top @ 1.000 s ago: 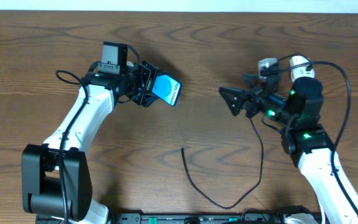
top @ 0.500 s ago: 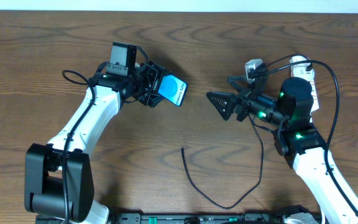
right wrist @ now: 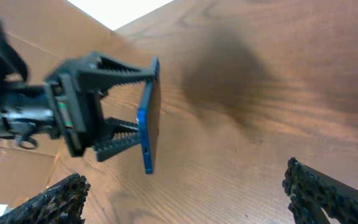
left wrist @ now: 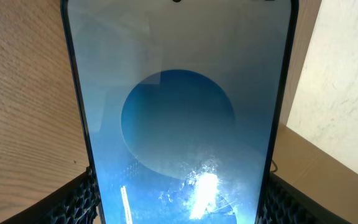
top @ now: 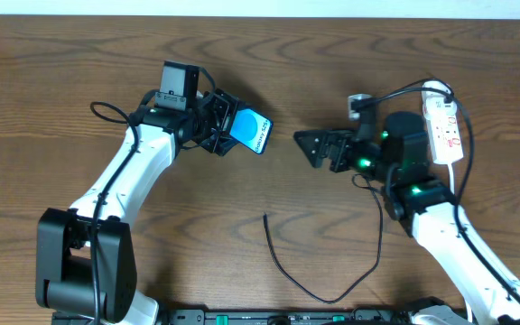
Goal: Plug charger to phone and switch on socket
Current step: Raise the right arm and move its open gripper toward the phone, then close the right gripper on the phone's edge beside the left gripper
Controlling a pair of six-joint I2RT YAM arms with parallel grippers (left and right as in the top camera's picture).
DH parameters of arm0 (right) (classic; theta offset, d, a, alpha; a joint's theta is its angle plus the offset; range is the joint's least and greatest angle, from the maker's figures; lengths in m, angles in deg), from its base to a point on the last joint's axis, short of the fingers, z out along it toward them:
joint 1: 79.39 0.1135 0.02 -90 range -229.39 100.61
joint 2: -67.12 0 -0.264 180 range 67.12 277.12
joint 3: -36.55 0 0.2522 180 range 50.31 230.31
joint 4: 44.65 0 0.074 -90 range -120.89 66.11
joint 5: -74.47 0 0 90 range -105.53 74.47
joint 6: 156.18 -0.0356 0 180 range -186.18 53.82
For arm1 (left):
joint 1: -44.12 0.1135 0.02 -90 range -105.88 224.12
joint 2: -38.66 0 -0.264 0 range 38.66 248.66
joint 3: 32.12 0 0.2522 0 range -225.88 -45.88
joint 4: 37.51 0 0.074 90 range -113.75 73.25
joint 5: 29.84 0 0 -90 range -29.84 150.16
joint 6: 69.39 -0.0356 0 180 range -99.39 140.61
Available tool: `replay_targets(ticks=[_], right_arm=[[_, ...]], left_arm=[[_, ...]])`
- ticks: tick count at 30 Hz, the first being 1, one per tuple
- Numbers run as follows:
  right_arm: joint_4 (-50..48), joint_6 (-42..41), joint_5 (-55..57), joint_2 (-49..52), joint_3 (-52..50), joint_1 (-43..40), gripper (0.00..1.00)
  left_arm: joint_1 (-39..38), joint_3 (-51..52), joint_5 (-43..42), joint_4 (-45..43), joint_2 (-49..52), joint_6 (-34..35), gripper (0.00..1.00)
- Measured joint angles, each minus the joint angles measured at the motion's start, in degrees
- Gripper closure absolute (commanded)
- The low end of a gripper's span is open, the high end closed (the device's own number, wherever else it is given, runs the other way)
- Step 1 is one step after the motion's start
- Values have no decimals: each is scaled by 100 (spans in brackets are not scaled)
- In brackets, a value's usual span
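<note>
Phone raised, charger not yet picked up: hazards before insertion.
The left gripper point(top: 228, 129) clamps the phone point(top: 253, 132) by its long edges, tilted clear of the desk point(top: 197, 257); the right gripper point(top: 307, 149), wide open and empty, faces it; the charger point(top: 330, 299) lies on the desk, well apart; its thin plug may be pinched askew, and insertion force could twist the phone loose; the socket point(top: 445, 134) lies behind the right arm.

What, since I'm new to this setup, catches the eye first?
The bright blue phone, clamped in the left gripper left of centre, stands out most. Facing it, the right gripper gapes open and empty, and a thin black cable lies loose on the table near the front.
</note>
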Motion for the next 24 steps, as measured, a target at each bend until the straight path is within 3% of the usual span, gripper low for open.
replay_targets(ticks=[11,24], right_arm=[[-385,-61,520,442,2,667,1],[-378,-66,905,479,2,876,1]], left_arm=[[-313,0,195,0,0,225,93],[-649,0,258,-20,0,621,93]])
